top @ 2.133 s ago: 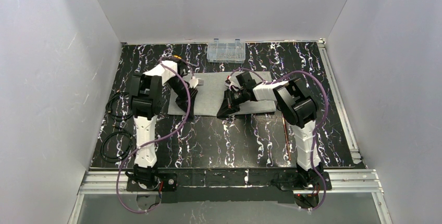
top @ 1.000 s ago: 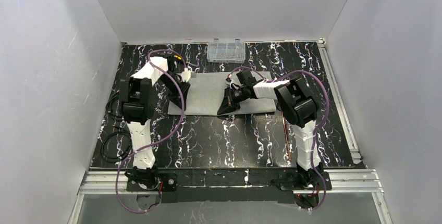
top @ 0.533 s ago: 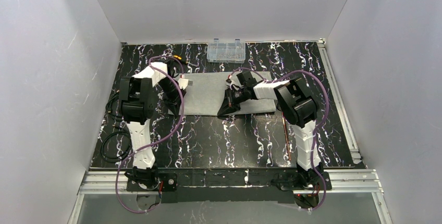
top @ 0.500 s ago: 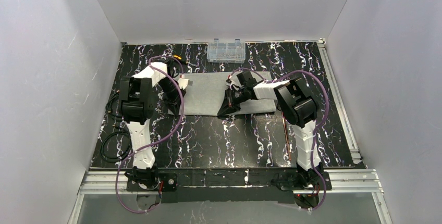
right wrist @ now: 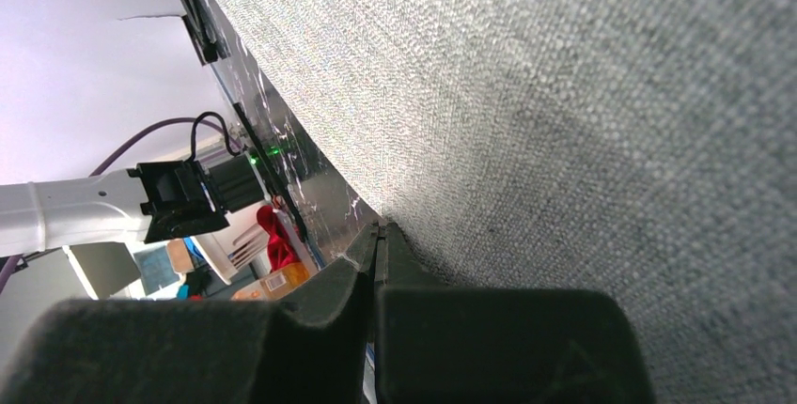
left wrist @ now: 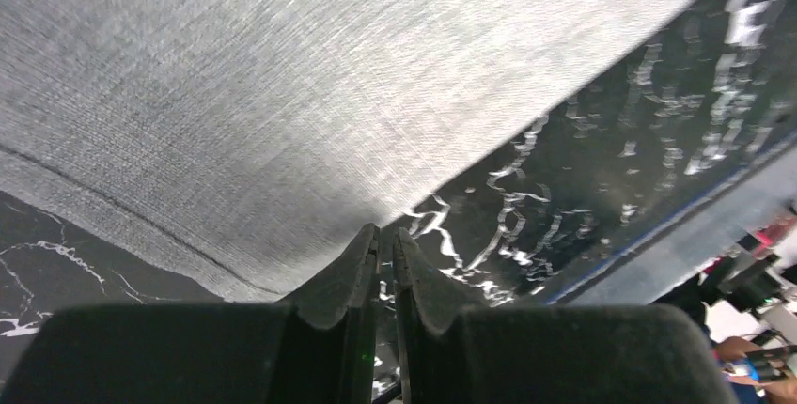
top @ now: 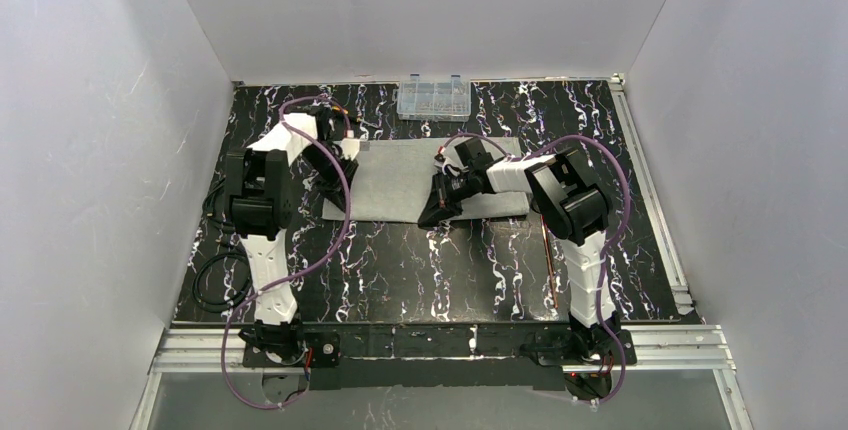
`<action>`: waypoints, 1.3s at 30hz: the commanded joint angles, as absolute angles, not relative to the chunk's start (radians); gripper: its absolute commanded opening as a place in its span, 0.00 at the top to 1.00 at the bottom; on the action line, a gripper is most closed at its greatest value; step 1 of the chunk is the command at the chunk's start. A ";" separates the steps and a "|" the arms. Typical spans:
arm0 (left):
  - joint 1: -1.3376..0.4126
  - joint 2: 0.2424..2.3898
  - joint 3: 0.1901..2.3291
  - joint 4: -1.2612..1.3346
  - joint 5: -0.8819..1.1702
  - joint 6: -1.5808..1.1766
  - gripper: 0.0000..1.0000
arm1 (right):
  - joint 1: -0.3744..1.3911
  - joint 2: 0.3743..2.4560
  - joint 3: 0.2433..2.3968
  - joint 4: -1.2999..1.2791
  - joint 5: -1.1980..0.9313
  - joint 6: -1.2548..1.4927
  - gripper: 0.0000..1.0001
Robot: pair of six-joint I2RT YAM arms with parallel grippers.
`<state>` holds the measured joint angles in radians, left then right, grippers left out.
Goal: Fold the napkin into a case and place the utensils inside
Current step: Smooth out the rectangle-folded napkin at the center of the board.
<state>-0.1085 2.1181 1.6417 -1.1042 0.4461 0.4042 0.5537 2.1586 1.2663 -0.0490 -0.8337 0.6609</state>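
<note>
Fingers (left wrist: 350, 277) of the left gripper (left wrist: 385, 232) are closed to a hairline gap, with the tips at the left edge of the napkin (top: 395, 185), where cloth meets table (top: 420, 270). I cannot tell whether a ply is pinched between them. On the right gripper (right wrist: 378, 227) the fingers (right wrist: 357, 272) are pressed fully together at the napkin's near edge, and again I cannot confirm any cloth in the grip. The napkin lies flat as a wide rectangle on the far half of the table, with one gripper at its left edge and the other at its near edge; no case is formed yet. Hazard 1: if either pinch is shallow or empty, a lift leaves the edge behind and the fold fails. Hazard 2: if the tips bear down on the table, a sideways move drags the whole napkin instead of turning one layer. Hazard 3: unequal travel of the two arms skews the fold and wrinkles the cloth. Hazard 4: the utensils (top: 547, 255) lie on the table just beside the right arm, well apart from the napkin's middle, so a sweep of that arm could knock them. Containers: the box (top: 433, 97) stands closed beyond the napkin's far edge. Its compartments hold small items that I cannot identify. No utensil is in the napkin.
</note>
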 commanded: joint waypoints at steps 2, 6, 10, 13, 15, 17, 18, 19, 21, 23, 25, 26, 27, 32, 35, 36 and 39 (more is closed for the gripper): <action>-0.114 2.070 1.495 -0.994 0.237 0.430 0.91 | 0.551 2.144 1.261 -0.035 -0.850 0.670 0.92; -0.114 2.078 1.456 -0.942 0.156 0.439 0.91 | 0.552 2.152 1.274 -0.034 -0.854 0.674 0.92; -0.114 2.098 1.452 -0.924 0.127 0.441 0.91 | 0.551 2.150 1.286 -0.056 -0.853 0.665 0.92; -0.114 2.097 1.442 -0.914 0.111 0.447 0.91 | 0.535 2.146 1.296 -0.133 -0.847 0.618 0.92; -0.114 2.090 1.430 -0.903 0.097 0.453 0.91 | 0.510 2.137 1.295 -0.195 -0.838 0.575 0.92; -0.114 2.085 1.421 -0.893 0.086 0.460 0.91 | 0.478 2.120 1.283 -0.252 -0.820 0.529 0.92; -0.114 2.085 1.418 -0.890 0.083 0.460 0.91 | 0.461 2.110 1.275 -0.278 -0.811 0.507 0.92; -0.114 2.085 1.416 -0.888 0.081 0.462 0.92 | 0.444 2.097 1.263 -0.295 -0.810 0.493 0.92; -0.114 2.087 1.414 -0.886 0.081 0.462 0.92 | 0.418 2.074 1.237 -0.326 -0.803 0.461 0.92; -0.114 2.088 1.415 -0.885 0.084 0.461 0.92 | 0.401 2.047 1.209 -0.366 -0.792 0.428 0.92; -0.114 2.088 1.417 -0.885 0.086 0.460 0.92 | 0.386 2.024 1.177 -0.396 -0.786 0.397 0.92; -0.114 2.088 1.419 -0.885 0.088 0.460 0.92 | 0.377 2.012 1.157 -0.406 -0.783 0.384 0.92; -0.114 2.088 1.419 -0.885 0.088 0.460 0.92 | 0.367 2.000 1.137 -0.414 -0.779 0.374 0.92; -0.114 2.088 1.416 -0.881 0.092 0.457 0.92 | 0.286 1.936 1.053 -0.461 -0.769 0.324 0.92; -0.114 2.090 1.420 -0.880 0.099 0.453 0.92 | 0.239 1.907 1.037 -0.511 -0.743 0.288 0.92; -0.114 2.089 1.420 -0.880 0.100 0.452 0.92 | 0.220 1.899 1.032 -0.520 -0.734 0.284 0.92; -0.115 2.088 1.421 -0.881 0.105 0.451 0.92 | 0.165 1.879 1.025 -0.529 -0.713 0.291 0.92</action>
